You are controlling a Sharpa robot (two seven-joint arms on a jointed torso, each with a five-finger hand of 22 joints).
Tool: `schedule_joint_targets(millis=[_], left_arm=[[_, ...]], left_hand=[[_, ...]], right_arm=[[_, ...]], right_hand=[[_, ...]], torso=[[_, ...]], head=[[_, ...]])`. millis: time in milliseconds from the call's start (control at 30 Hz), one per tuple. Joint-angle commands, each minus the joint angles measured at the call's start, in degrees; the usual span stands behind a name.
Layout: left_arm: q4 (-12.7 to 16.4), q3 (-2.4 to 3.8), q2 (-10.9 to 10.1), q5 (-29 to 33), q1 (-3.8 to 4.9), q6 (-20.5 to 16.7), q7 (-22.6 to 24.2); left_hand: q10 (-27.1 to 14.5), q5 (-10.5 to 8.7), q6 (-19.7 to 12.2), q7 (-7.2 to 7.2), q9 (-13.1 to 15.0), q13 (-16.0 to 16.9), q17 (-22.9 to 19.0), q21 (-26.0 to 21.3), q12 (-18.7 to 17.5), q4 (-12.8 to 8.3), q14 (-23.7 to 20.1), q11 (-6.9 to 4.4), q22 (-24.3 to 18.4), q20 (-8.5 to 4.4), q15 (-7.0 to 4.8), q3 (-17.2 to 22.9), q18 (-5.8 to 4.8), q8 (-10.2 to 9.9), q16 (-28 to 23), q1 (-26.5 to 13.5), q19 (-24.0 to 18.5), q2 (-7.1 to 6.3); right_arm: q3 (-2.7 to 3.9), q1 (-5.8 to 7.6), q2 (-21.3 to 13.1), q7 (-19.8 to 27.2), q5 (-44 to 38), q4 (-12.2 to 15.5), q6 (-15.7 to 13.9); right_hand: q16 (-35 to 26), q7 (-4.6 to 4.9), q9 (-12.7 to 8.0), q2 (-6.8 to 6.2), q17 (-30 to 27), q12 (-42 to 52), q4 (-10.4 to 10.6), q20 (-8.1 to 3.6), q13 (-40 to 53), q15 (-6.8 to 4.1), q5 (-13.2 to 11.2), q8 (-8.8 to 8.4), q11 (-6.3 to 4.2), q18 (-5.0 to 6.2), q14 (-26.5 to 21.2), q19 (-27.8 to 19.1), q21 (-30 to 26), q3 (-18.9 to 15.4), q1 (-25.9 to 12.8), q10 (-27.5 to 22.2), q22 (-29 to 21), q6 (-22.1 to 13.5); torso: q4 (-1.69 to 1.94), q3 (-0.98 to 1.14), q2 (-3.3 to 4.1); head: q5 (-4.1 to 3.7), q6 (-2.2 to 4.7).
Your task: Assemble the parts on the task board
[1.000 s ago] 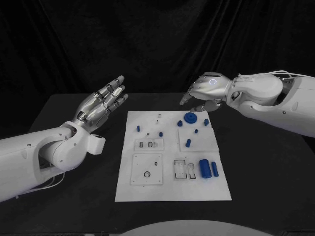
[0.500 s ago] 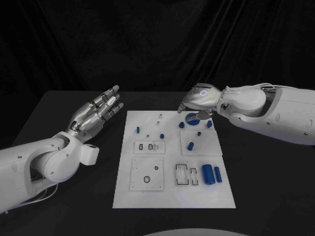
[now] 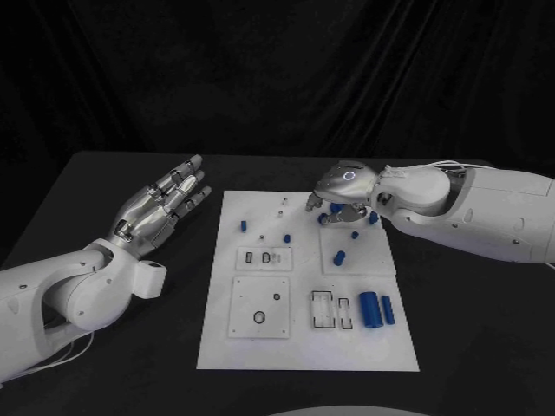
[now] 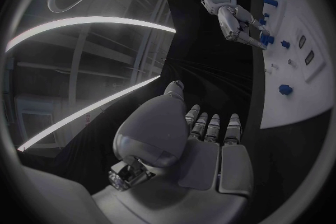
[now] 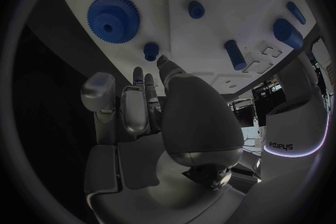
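The task board [image 3: 305, 286] lies flat in the middle of the black counter [image 3: 478, 312], long side running away from the robot, so both arms can reach its pockets from either side. The right hand [image 3: 344, 192] hangs over the board's far end, directly above the blue gear [image 5: 113, 17], which suggests that gear or the small peg [image 5: 150, 50] beside it is the piece it means to take. The head view hides the gear almost wholly under the hand; the right wrist view shows it plainly, lying on the board with the fingers [image 5: 143, 98] curled in close together above it and holding nothing, apart from every part as far as I can judge. The left hand [image 3: 163, 198] is parked off the board's left edge, palm sideways, fingers straight and slightly spread, empty, probably kept clear until needed. Two blue cylinders [image 3: 376, 308] lie side by side near the board's right edge, well apart from both hands. The left wrist view shows the right hand from the side, hovering at the board's end.
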Motion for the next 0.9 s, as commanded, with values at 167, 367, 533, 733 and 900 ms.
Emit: schedule_joint_targets(millis=[167,367,533,733,900], left_arm=[[-0.1,0.07,0.2,-0.2,0.15,1.6,4.8],[-0.2,0.07,0.2,-0.2,0.15,1.9,4.6],[-0.5,0.07,0.2,-0.2,0.14,2.2,4.3],[-0.8,0.07,0.5,-0.2,0.14,2.8,3.8],[-0.9,0.07,0.7,-0.2,0.13,3.1,3.5]], left_hand=[[0.0,0.4,-0.2,-0.52,-0.1,0.0,-0.1,-0.3,0.4,-0.1,-0.3,0.5,-0.1,0.48,0.25,0.4,0.96,0.1,-0.2,0.7,0.1,-0.11],[0.0,0.48,-0.3,-0.5,-0.1,0.0,-0.1,-0.3,0.4,-0.1,-0.3,0.53,-0.1,0.5,0.27,0.4,0.96,0.0,-0.2,0.7,0.1,-0.1],[-0.1,0.54,-0.4,-0.49,-0.1,-0.1,-0.1,-0.3,0.3,-0.1,-0.3,0.53,-0.1,0.65,0.5,0.5,0.96,0.0,-0.2,0.8,0.1,-0.07],[-0.3,0.56,-0.6,-0.46,-0.1,-0.1,-0.1,-0.3,0.2,-0.1,-0.3,0.52,-0.1,0.86,0.82,0.5,0.96,0.0,-0.2,0.8,0.1,-0.03],[-0.4,0.6,-0.6,-0.37,-0.1,-0.1,0.0,-0.3,0.2,-0.1,-0.3,0.48,-0.1,1.0,1.07,0.6,0.96,0.0,-0.1,0.9,0.1,-0.01]], right_arm=[[0.05,-0.8,0.4,-2.0,0.9,-1.1,-0.3],[0.05,-1.17,0.4,-2.1,0.9,-1.4,-0.5],[0.05,-1.27,0.2,-2.0,1.2,-1.3,-1.0],[0.05,-1.43,-0.1,-2.0,1.8,-1.3,-1.2],[0.05,-1.6,-0.2,-1.5,1.9,-1.7,-1.2]], right_hand=[[0.2,0.13,0.8,0.42,-0.4,-0.1,-1.1,0.1,0.1,0.37,4.3,0.16,0.37,-0.33,2.5,-0.9,0.5,1.3,1.4,-0.1,0.7,0.8],[-0.1,0.26,1.1,0.24,-0.8,-0.1,-1.0,0.13,0.1,0.46,5.2,0.21,0.52,-0.28,2.4,-1.1,0.5,1.7,1.2,-0.1,0.8,0.9],[-0.4,0.27,1.6,-0.18,-1.2,0.2,-1.1,0.22,0.3,0.54,7.0,0.39,0.64,-0.24,2.3,-1.4,0.5,2.6,0.9,0.8,1.1,1.4],[-0.6,0.19,1.9,-0.42,-1.6,0.1,-0.7,0.36,0.4,0.72,6.4,0.08,0.89,-0.18,2.2,-1.7,0.2,2.8,0.0,0.7,1.0,0.9],[-1.0,0.93,2.4,-0.26,-2.2,0.5,-1.0,0.48,0.6,0.81,7.3,0.49,0.94,-0.1,2.0,-2.0,-0.1,3.7,0.3,1.7,0.9,1.7]], torso=[[0.3,-0.16,-0.16],[0.33,-0.22,-0.51],[0.46,-0.23,-0.44],[0.8,-0.29,-0.16],[0.8,-0.3,-0.05]], head=[[0.34,-0.94],[0.52,-1.82],[0.13,-1.89],[-0.42,-1.59],[-0.46,-1.49]])
